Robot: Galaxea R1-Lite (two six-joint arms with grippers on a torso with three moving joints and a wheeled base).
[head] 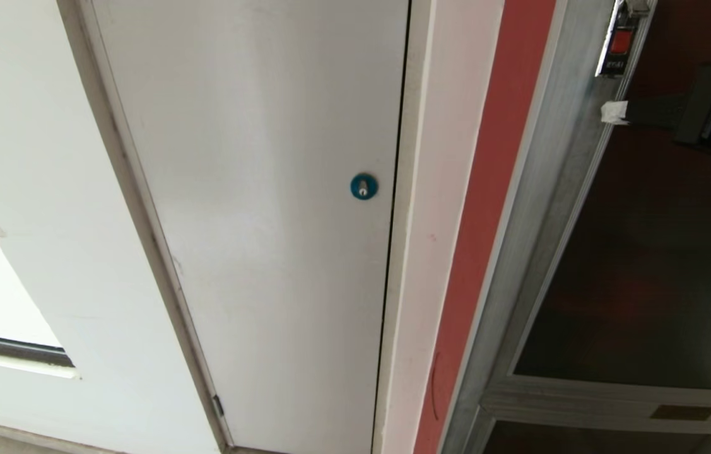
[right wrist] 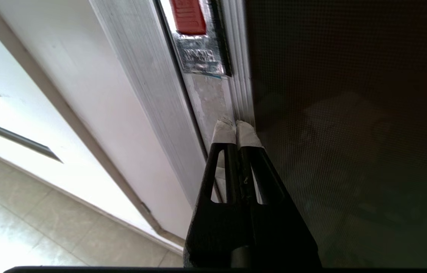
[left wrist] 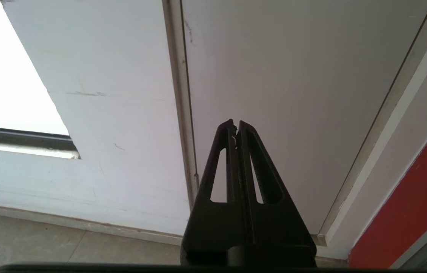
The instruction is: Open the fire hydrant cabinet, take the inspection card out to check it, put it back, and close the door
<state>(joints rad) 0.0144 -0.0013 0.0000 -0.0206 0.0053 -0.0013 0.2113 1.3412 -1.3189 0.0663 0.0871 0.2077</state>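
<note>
Both hands pressed together, empty. Right hand tips on silver frame of the door, just below red latch. Fire hydrant cabinet at 3 o'clock in head view, shut. Left hand parked facing white door with blue lock.

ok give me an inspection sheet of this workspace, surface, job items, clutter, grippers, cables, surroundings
Surface: tiled floor, bare where it shows.
Job's things: cabinet door, dark glass in a silver frame, looks closed; red latch on the frame.
Clutter: nothing seen.
Grippers: right gripper shut, white-taped tips at the door frame below the latch; left gripper shut, empty, facing the white door.
Cables: nothing seen.
Surroundings: blue lock, red wall strip.
</note>
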